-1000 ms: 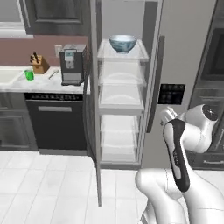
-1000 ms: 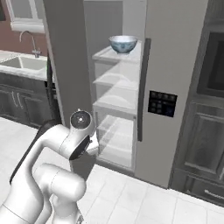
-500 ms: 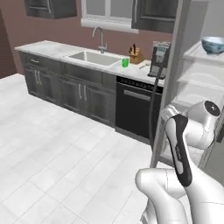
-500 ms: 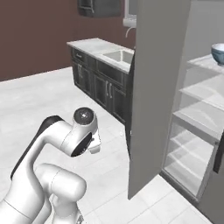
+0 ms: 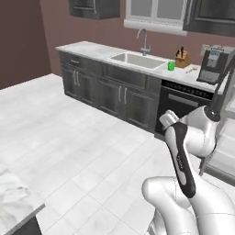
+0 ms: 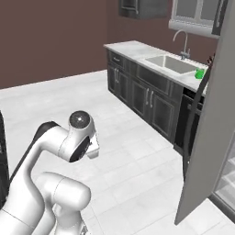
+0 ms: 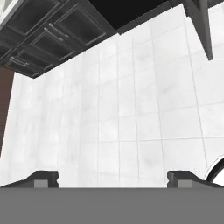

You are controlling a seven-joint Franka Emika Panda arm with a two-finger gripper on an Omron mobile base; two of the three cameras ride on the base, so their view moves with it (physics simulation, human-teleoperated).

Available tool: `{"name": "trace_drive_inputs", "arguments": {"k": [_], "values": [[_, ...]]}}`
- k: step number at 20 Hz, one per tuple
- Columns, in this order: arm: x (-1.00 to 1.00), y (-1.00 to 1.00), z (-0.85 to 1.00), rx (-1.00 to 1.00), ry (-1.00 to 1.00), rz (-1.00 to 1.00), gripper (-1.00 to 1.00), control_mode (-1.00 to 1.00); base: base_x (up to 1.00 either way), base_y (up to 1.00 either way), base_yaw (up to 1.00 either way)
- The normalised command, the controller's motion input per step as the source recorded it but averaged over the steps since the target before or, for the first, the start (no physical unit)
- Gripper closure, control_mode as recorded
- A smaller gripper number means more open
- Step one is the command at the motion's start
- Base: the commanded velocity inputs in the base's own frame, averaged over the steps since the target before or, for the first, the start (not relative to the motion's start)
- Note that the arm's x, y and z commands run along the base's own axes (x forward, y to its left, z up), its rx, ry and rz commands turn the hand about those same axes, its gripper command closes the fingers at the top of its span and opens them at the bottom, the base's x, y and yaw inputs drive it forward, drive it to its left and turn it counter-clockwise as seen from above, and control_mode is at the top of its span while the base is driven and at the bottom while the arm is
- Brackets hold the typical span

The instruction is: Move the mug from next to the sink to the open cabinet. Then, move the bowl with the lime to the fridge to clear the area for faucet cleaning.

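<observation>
Green mug (image 5: 171,66) upright on white marble surface (image 5: 92,47), just right of sink (image 5: 136,59) in left base view; also seen in right base view at near end of the run, beside the basin. Mug contents not discernible at this range. Sink basin: pale, rectangular, nothing visible inside. Gooseneck faucet (image 5: 144,40) behind basin, against the wall under the window. Wooden knife block (image 5: 183,58) just right of mug and slightly behind. Coffee machine (image 5: 209,65) further right on same surface. Small pale item between block and machine, too small to identify.

Dark lower cabinets (image 5: 105,88) below the surface, doors closed; black dishwasher front (image 5: 182,105) at right end. Dark wall cabinet (image 5: 94,8) at upper left of left base view, door closed, bar handle visible in right base view.

Fridge door (image 6: 209,133) grey, swung open, edge toward camera in right base view, long dark handle on it. Pale fridge shelves (image 5: 226,147) partly visible at right edge of left base view; contents not visible.

Tool (image 7: 113,178) with fingers spread wide, nothing between them, pointing down at white tiled floor (image 7: 131,109). Well apart from the mug.
</observation>
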Motion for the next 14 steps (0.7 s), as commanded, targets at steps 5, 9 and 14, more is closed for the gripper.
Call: {"name": "trace_drive_inputs", "arguments": {"k": [5, 9, 14], "values": [[0.0, 0.0, 0.0, 0.0, 0.0, 0.0, -1.0, 1.0, 1.0, 0.46, -0.31], [0.0, 0.0, 0.0, 0.0, 0.0, 0.0, -1.0, 1.0, 1.0, -0.14, -0.23], [0.0, 0.0, 0.0, 0.0, 0.0, 0.0, -1.0, 1.0, 1.0, -0.48, -0.22]]}}
